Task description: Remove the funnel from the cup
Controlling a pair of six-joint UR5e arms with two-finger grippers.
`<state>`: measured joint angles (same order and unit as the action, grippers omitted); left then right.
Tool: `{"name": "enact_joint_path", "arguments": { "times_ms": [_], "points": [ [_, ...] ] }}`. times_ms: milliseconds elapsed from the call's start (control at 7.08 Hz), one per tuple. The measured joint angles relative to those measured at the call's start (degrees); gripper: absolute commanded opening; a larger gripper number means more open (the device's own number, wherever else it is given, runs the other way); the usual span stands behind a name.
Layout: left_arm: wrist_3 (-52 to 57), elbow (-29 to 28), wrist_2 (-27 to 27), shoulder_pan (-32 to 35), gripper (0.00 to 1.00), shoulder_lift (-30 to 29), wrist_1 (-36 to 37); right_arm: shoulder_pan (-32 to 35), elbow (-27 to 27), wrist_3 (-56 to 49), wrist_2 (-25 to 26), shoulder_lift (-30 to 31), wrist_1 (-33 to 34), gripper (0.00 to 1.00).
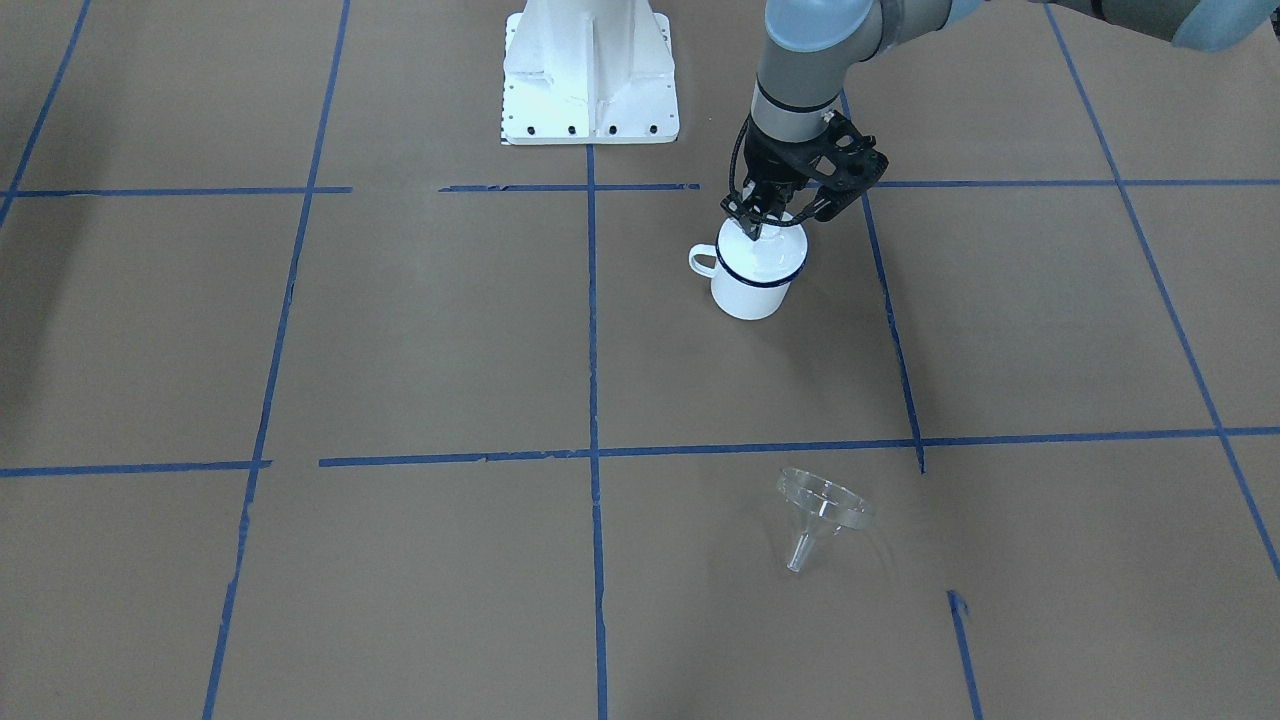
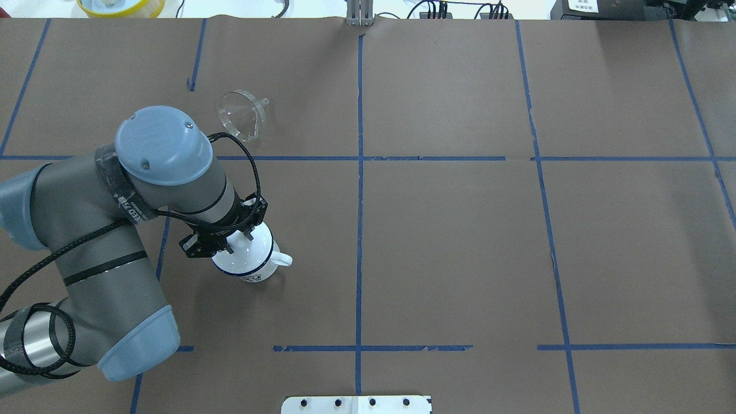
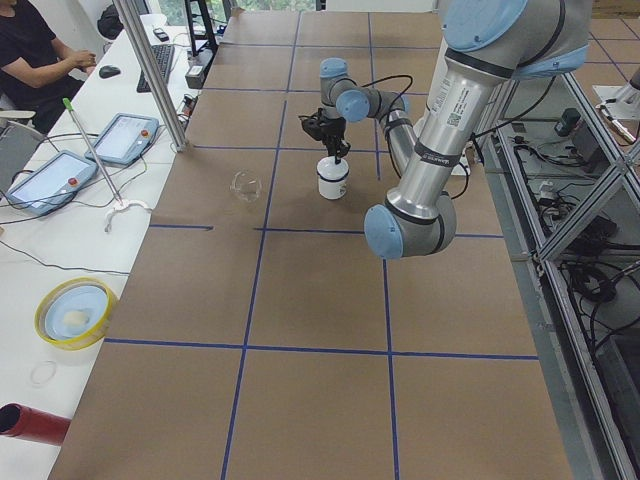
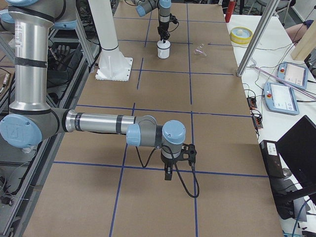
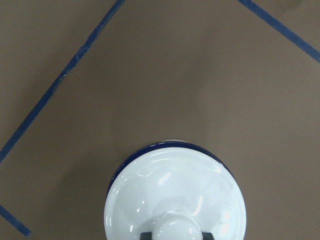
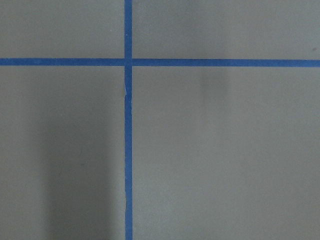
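Observation:
The white enamel cup [image 1: 750,290] with a dark blue rim stands upright on the brown table, handle toward the table's middle. A white domed lid [image 5: 175,192] with a knob sits on it. My left gripper [image 1: 757,226] is straight above the cup, its fingers shut on the lid's knob; it also shows in the overhead view [image 2: 238,236]. The clear funnel [image 1: 822,512] lies on its side on the table, well apart from the cup, toward the operators' edge [image 2: 241,115]. My right gripper [image 4: 168,175] hangs over bare table far from both; it is open.
The robot's white base [image 1: 590,80] stands beside the cup. A yellow bowl [image 3: 75,312], a red cylinder [image 3: 30,424] and tablets [image 3: 130,138] lie on the white side bench. A person [image 3: 30,50] sits there. Blue tape lines cross the table.

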<state>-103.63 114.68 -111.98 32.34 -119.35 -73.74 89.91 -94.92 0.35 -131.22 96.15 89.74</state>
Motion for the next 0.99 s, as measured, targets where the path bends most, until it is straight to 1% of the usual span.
{"name": "enact_joint_path", "arguments": {
  "times_ms": [141, 424, 706, 847, 988],
  "points": [
    [0.01, -0.04, 0.01, 0.00, 0.99, 0.02, -0.13, 0.00, 0.00, 0.00, 0.00, 0.00, 0.00, 1.00],
    [-0.01, -0.10, 0.03, 0.01, 1.00, 0.12, -0.55, 0.00, 0.00, 0.00, 0.00, 0.00, 0.00, 1.00],
    [2.33, 0.11, 0.03, 0.16, 1.00, 0.32, -0.57, 0.00, 0.00, 0.00, 0.00, 0.00, 0.00, 1.00],
    [5.45, 0.38, 0.00, 0.70, 1.00, 0.41, -0.52, 0.00, 0.00, 0.00, 0.00, 0.00, 0.00, 1.00],
    [11.26, 0.59, -0.28, 2.95, 1.00, 1.01, -0.59, 0.00, 0.00, 0.00, 0.00, 0.00, 0.00, 1.00]
  ]
}}
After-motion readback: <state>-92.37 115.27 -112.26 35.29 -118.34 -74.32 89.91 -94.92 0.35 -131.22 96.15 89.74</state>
